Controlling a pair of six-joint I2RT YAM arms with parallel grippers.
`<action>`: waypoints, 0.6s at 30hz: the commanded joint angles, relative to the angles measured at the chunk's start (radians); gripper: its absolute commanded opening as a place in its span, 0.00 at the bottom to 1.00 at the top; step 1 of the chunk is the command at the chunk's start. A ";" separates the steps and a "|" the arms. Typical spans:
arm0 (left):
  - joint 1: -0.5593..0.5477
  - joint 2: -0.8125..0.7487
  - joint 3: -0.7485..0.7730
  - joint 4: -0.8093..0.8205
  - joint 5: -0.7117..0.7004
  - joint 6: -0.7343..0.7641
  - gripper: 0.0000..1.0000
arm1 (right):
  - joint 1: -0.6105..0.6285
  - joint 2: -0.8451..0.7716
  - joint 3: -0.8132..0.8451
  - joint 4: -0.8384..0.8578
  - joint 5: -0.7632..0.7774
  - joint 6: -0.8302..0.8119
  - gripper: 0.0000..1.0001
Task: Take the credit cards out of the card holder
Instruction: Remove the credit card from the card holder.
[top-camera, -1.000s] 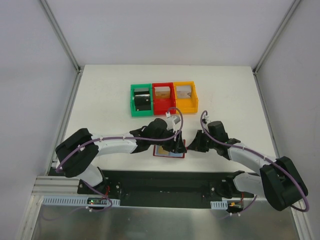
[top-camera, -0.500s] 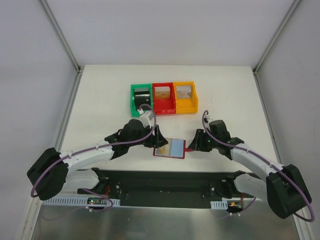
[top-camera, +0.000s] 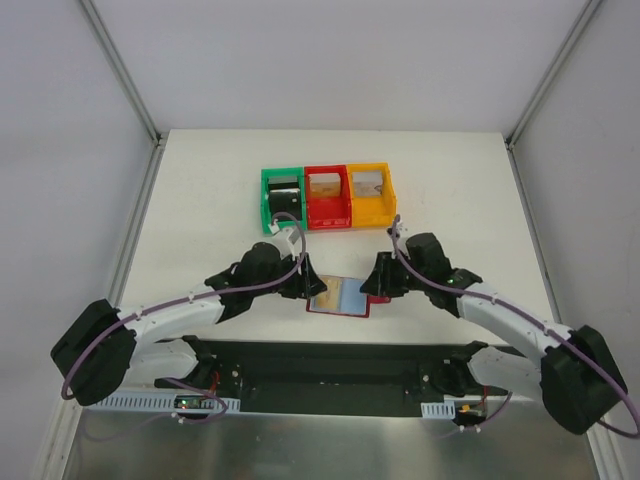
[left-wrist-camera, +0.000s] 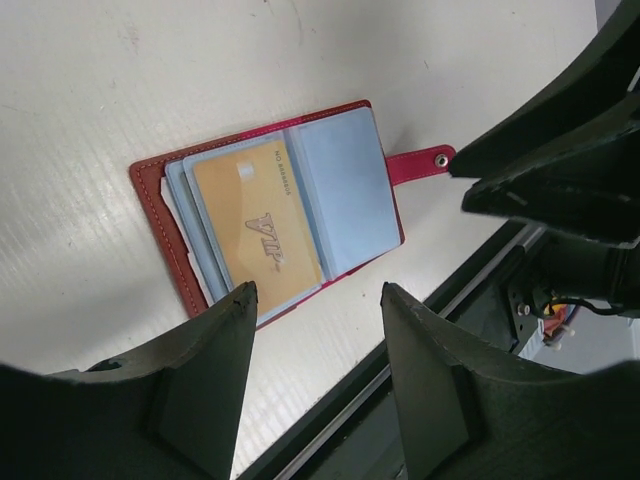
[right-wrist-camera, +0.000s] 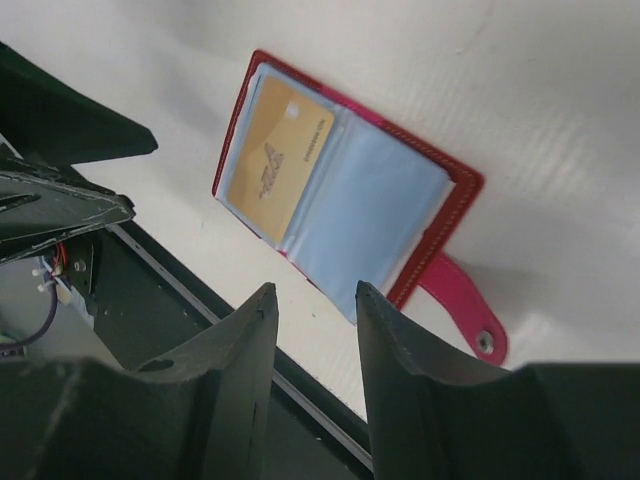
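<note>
The card holder (top-camera: 348, 296) lies open and flat near the table's front edge, grey-blue lining up. A gold credit card (top-camera: 324, 298) sits in its left half, with the edges of other cards tucked behind it. In the left wrist view the card holder (left-wrist-camera: 345, 175), the gold card (left-wrist-camera: 258, 225) and the red tab strap (left-wrist-camera: 420, 165) show clearly. My left gripper (top-camera: 305, 285) is open and empty at the card holder's left edge. My right gripper (top-camera: 373, 283) is open and empty at its right edge, by the strap (right-wrist-camera: 462, 305). Neither gripper touches the card holder.
A green bin (top-camera: 266, 205) holding a black block, a red bin (top-camera: 327, 215) and a yellow bin (top-camera: 371, 212) stand in a row behind the card holder. The black base rail (top-camera: 320, 355) runs just in front of the card holder.
My left gripper has drawn back to the left from over the card holder, which now lies open and uncovered. My right gripper has risen and opened at the card holder's right edge.
</note>
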 joint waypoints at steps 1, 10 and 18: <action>0.012 0.052 0.004 0.074 0.048 -0.017 0.51 | 0.082 0.115 0.039 0.196 -0.038 0.082 0.39; 0.012 0.138 -0.004 0.151 0.071 -0.038 0.39 | 0.135 0.313 0.027 0.426 -0.032 0.203 0.40; 0.011 0.194 -0.016 0.189 0.064 -0.049 0.28 | 0.171 0.414 0.011 0.527 0.052 0.262 0.46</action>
